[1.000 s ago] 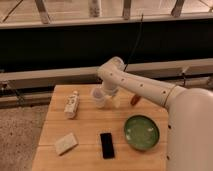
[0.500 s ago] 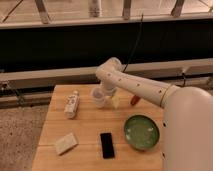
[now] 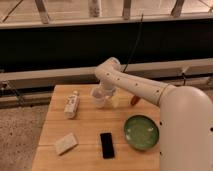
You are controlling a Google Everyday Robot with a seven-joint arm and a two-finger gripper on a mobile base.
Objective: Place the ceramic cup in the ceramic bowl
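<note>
The wooden worktop [image 3: 85, 127] carries several loose things. A white bottle [image 3: 71, 105] with a label lies on its side near the left edge, toward the far left corner. A pale rectangular block [image 3: 66, 143] rests near the front left corner, turned a little. A black phone [image 3: 106, 145] lies flat close to the front edge, about midway along it. Toward the far edge lies an orange-red thing [image 3: 135, 100], partly hidden

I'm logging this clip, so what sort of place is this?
Probably an indoor lab or office test area: wooden table beside a metal railing, speckled floor. The gripper is at the ceramic cup.
</note>
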